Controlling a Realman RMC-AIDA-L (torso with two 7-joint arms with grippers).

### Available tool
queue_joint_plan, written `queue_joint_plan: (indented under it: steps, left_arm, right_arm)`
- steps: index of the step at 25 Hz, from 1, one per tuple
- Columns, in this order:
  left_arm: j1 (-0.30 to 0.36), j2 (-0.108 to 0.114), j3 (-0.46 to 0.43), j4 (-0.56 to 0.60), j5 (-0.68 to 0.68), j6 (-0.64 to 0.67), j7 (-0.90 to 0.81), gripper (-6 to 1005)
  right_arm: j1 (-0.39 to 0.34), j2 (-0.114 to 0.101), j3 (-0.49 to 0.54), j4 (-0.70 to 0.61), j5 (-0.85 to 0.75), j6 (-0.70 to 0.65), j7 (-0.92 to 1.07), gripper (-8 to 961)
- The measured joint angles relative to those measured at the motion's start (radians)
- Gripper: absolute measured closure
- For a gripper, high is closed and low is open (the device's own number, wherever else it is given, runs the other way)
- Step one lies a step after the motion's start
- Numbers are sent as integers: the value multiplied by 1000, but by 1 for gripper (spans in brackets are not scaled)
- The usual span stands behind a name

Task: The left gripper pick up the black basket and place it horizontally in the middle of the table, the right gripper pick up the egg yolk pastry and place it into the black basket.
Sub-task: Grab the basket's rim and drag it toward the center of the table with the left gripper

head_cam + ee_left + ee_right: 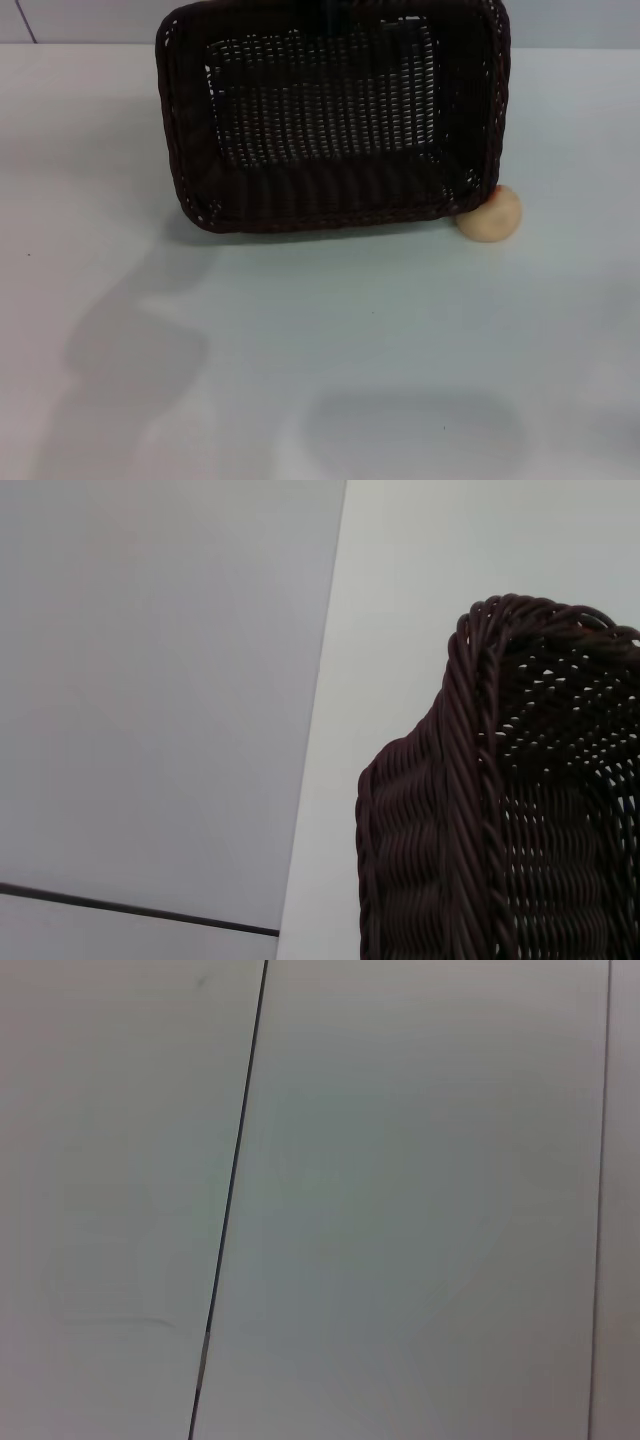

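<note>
Tool, left: none of the three views shows it, so whether it is wide, narrow or holding anything cannot be told.
Tool, right: likewise out of every view; its state cannot be told.
Black basket (335, 115): one, at the far middle of the worktop, tipped up on one long side so that its open mouth faces the head camera and its woven bottom stands behind like a back wall.
Basket up close: the left wrist view shows one braided rim corner and part of the openwork wall (500, 810).
Egg yolk pastry (490, 215): one, pale and round, on the worktop touching the basket's lower right corner, outside it.
Worktop (320, 360): one, white, carrying both things; soft grey shadows lie on its near part.
Right wrist view: pale flat panels with thin dark seams.
</note>
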Motion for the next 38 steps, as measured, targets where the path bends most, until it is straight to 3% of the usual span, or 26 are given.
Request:
queue_joint_plan:
  steps: [10, 21, 31, 36, 38]
  left_arm:
    - [-13, 0, -10, 28, -3, -7, 41, 795]
    - [-98, -7, 5, 242, -19, 120, 85, 785]
    - [-76, -13, 17, 224, -68, 168, 78, 776]
    - [-61, -12, 72, 201, -90, 232, 54, 771]
    - [-63, -11, 86, 210, -90, 256, 52, 701]
  right_arm:
    - [2, 1, 0, 2, 0, 0, 0, 227]
    - [2, 2, 0, 1, 0, 0, -1, 227]
    - [-6, 1, -2, 0, 0, 11, -13, 226]
    - [-6, 0, -1, -4, 0, 20, -14, 227]
    - [-5, 0, -1, -5, 0, 25, -14, 226]
